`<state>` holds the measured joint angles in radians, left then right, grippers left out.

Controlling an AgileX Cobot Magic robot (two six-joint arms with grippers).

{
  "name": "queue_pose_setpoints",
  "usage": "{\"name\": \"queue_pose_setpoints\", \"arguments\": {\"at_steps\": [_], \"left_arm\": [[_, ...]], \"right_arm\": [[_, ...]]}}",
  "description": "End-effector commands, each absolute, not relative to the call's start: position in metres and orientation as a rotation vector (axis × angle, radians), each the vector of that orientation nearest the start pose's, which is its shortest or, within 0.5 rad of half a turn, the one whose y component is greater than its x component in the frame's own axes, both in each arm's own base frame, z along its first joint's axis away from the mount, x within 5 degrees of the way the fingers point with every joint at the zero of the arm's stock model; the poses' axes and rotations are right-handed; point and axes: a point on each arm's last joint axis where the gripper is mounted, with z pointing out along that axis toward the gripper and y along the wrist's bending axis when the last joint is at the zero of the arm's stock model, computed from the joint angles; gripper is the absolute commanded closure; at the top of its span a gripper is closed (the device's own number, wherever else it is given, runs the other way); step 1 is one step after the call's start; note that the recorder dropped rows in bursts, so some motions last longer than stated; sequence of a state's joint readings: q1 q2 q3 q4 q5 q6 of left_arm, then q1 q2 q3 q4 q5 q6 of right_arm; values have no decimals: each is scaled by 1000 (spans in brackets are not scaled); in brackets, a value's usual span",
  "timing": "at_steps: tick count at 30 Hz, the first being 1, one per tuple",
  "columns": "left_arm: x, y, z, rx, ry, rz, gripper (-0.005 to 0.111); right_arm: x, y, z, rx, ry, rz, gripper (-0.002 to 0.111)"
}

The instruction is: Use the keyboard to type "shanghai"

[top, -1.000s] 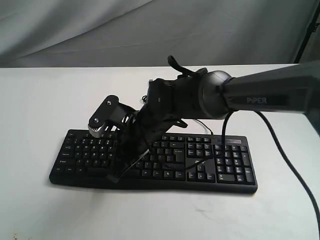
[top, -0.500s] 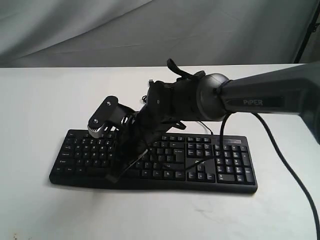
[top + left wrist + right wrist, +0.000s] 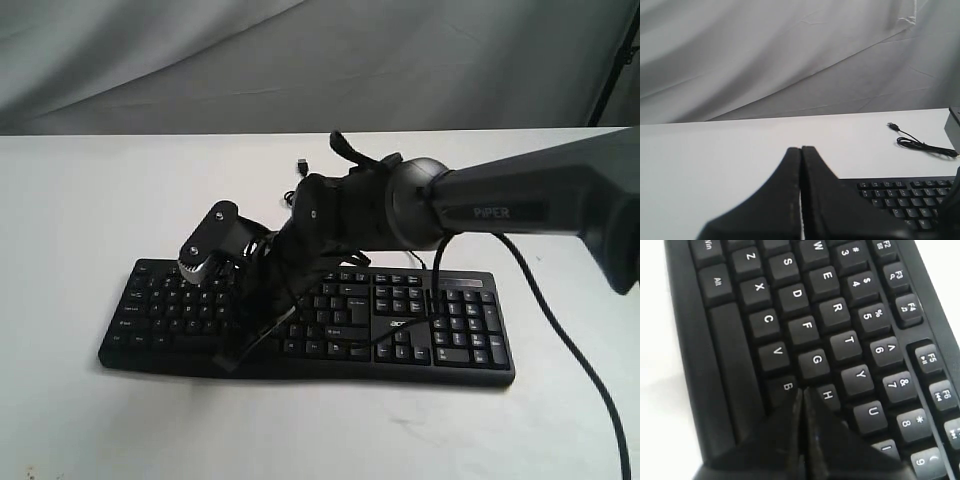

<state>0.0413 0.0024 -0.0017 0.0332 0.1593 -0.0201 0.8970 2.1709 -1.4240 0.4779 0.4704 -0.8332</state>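
Since clenched jaws make one narrow stylus, right jaws are pressed together, tip by H (image 3: 828, 395) on the keyboard (image 3: 455, 330), mid-tabletop (image 3: 80, 200); left jaws also clenched, parked clear.

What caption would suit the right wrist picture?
Shut right gripper aims between the B key and H key of the keyboard.

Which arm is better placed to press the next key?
Right. The right gripper, shut, hovers over the keyboard near the H key; the left gripper, also shut, is off the keyboard, over the table.
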Motion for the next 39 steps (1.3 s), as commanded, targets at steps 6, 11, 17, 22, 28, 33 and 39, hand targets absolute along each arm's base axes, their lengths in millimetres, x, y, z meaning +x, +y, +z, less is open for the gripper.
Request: {"name": "queue_pose_setpoints", "arguments": {"at_steps": [6, 11, 17, 22, 28, 33, 39], "left_arm": [[56, 2, 199, -24, 1637, 39, 107], [56, 2, 199, -24, 1637, 39, 107], [56, 2, 199, -24, 1637, 39, 107], [56, 2, 199, -24, 1637, 39, 107], [56, 2, 199, -24, 1637, 39, 107], [56, 2, 199, -24, 1637, 39, 107], [56, 2, 199, -24, 1637, 39, 107]], "right_arm": [[264, 358, 145, -1647, 2037, 440, 108], [267, 364, 147, -1644, 2019, 444, 108], [274, 377, 148, -1676, 2014, 473, 108], [275, 379, 141, -1677, 2024, 472, 108], [276, 380, 132, -1683, 2044, 472, 108], [276, 380, 132, -1681, 2043, 471, 108], [278, 380, 132, -1666, 2028, 463, 108]]}}
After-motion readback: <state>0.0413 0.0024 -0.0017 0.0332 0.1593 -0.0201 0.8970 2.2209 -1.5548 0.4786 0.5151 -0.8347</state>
